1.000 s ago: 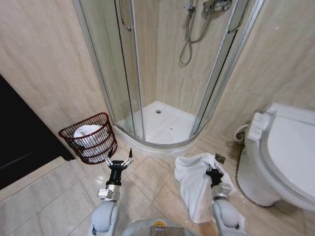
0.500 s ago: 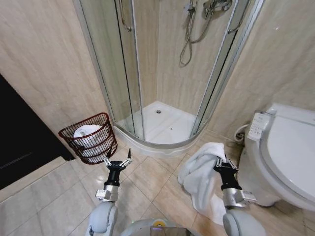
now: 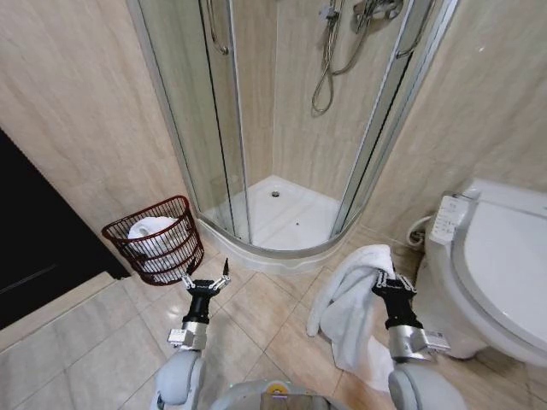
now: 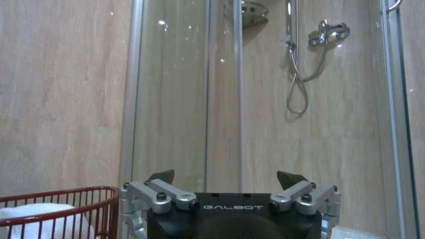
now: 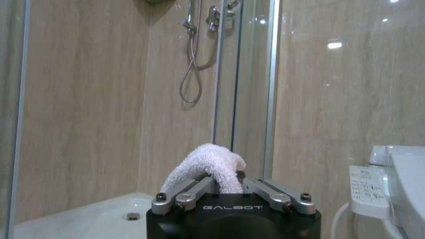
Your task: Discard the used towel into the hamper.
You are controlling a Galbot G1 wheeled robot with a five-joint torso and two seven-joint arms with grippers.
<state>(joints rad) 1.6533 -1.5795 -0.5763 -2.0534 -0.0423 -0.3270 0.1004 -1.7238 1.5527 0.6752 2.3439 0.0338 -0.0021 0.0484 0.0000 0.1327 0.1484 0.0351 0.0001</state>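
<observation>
**Right gripper holds white towel up off the floor; hamper sits apart by the shower**

Landmark: the curved glass shower enclosure (image 3: 282, 128) in the corner.

Right gripper (image 3: 393, 280) is in front of the shower, to its right side, between the shower tray's edge and the toilet (image 3: 491, 265). Jaws are clenched on the white towel (image 3: 350, 307). In the right wrist view the gripper (image 5: 222, 185) has its fingers drawn in on a fold of towel (image 5: 209, 164) that humps up between them. In the head view the rest of the towel hangs down from the grip in a long drape, lower end near the tiled floor (image 3: 256, 316); whether it touches the floor cannot be told.

Left gripper (image 3: 206, 283) is in front of the shower's left side, raised over the floor tiles, fingers spread wide, holding nothing. The left wrist view shows the same: gripper (image 4: 226, 185) with both fingertips well apart, the shower glass beyond it.

The hamper (image 3: 158, 241), a dark red wire basket, stands on the floor just left of the shower tray, against the beige wall. White cloth (image 3: 152, 232) lies inside it. It is near the left gripper and well apart from the held towel. Its rim (image 4: 59, 196) shows beside the left gripper in the left wrist view.
</observation>
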